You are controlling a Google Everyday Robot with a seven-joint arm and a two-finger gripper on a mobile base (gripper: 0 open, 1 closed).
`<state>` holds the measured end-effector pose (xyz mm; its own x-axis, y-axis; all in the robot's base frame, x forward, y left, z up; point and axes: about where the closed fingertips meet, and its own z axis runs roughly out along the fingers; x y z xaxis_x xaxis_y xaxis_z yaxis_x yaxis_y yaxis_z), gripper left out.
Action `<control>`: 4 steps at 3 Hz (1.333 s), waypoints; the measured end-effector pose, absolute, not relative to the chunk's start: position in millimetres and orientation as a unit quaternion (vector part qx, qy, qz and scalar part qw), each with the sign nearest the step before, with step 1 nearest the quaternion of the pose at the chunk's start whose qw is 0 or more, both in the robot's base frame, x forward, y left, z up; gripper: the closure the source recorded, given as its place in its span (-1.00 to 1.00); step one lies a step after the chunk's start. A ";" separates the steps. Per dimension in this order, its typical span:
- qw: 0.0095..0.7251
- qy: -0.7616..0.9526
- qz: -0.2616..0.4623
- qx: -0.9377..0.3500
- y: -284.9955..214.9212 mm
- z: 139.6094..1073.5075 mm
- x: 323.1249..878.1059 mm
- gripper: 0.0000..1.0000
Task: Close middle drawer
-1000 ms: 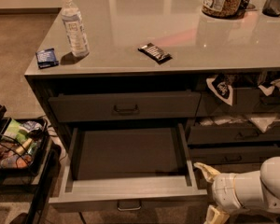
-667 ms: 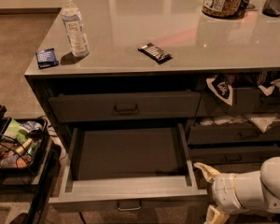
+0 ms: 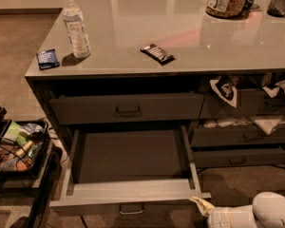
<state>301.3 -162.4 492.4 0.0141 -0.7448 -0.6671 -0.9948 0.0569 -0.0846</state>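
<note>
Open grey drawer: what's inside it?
The wide dark grey middle drawer shows only bare floor; its front wall hides the nearest strip. The robot's hand sits by its front right corner.

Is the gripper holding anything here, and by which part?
Nothing visibly held. The gripper sits just below the front right corner of the open middle drawer, away from its handle.

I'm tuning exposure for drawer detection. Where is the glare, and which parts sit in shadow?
Camera view: pale reflections streak the glossy grey countertop near its far edge; the open wide dark grey middle drawer is dim inside; the white end effector, by its front right corner, is well lit.
</note>
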 end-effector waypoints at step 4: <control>0.332 0.672 0.177 -0.638 -159.1 478.7 316.3 -1.00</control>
